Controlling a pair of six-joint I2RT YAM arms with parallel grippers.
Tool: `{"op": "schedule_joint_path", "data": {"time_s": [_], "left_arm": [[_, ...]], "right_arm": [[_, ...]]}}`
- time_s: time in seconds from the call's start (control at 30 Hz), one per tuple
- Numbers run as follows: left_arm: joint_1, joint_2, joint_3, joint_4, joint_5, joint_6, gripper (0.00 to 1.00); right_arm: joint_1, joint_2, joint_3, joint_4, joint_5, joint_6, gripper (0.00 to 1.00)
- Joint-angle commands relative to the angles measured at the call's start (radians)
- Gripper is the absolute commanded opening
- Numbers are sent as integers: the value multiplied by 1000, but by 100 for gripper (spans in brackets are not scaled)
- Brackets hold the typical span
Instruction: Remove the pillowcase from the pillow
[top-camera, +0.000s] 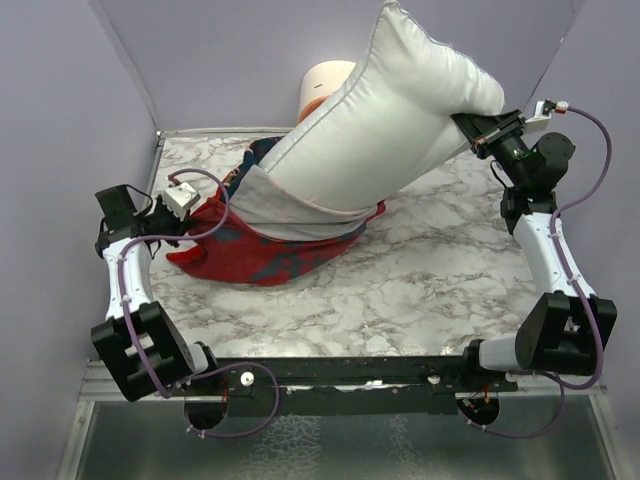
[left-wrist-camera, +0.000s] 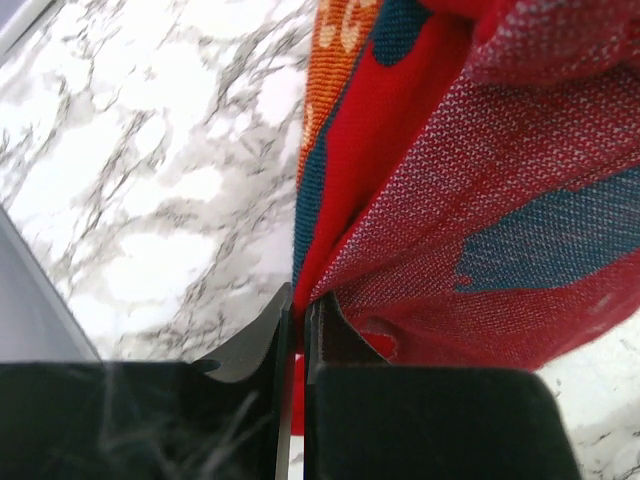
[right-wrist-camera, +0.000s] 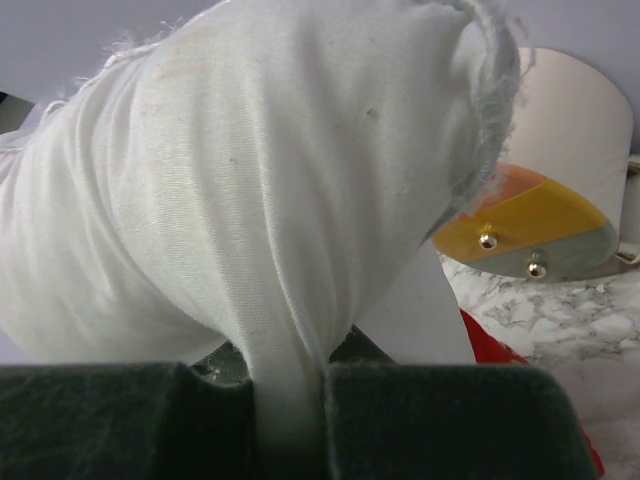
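The white pillow is lifted and tilted up toward the back right, most of it out of the red pillowcase. Only its lower left end sits in the case's open mouth, where the pale lining shows. The case lies bunched on the marble table. My left gripper is shut on the case's left edge; the left wrist view shows the red fabric pinched between the jaws. My right gripper is shut on a fold of the pillow and holds it raised, the fingers gripping it in the right wrist view.
A cream-and-orange cylinder stands behind the pillow at the back, also in the right wrist view. Purple walls close in the left, back and right. Bare marble tabletop spreads in front and to the right.
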Motion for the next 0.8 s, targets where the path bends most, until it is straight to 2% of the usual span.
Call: {"op": "schedule_joint_path", "data": {"time_s": [0.0, 0.17, 0.3, 0.33, 0.37, 0.4, 0.43, 0.47, 0.5, 0.63, 0.77], "left_arm": [[185, 70, 75, -93, -225, 151, 0], [237, 90, 120, -108, -240, 187, 0], [232, 67, 176, -173, -146, 128, 0], [211, 63, 206, -206, -122, 94, 13], [183, 59, 237, -248, -102, 64, 35], [145, 53, 269, -288, -83, 44, 52], [103, 37, 296, -311, -71, 15, 80], [61, 19, 322, -312, -63, -31, 94], [3, -6, 350, -305, -55, -74, 98], [-124, -75, 505, -282, 9, -230, 99], [-194, -70, 717, -239, 88, -388, 99]], "right_arm": [[-93, -28, 51, 168, 295, 119, 1], [-93, -29, 75, 179, 300, 138, 1], [-71, -23, 97, 172, 256, 131, 1], [-42, -25, 113, 147, 256, 91, 1], [-3, -28, 131, 105, 265, 34, 1], [39, -31, 152, 67, 280, -33, 1], [84, -33, 164, 50, 293, -87, 1], [121, -31, 168, 63, 291, -126, 1], [155, -25, 167, 91, 277, -155, 1], [251, 9, 200, 233, 164, -250, 1], [356, 78, 367, 182, 40, -386, 1]]}}
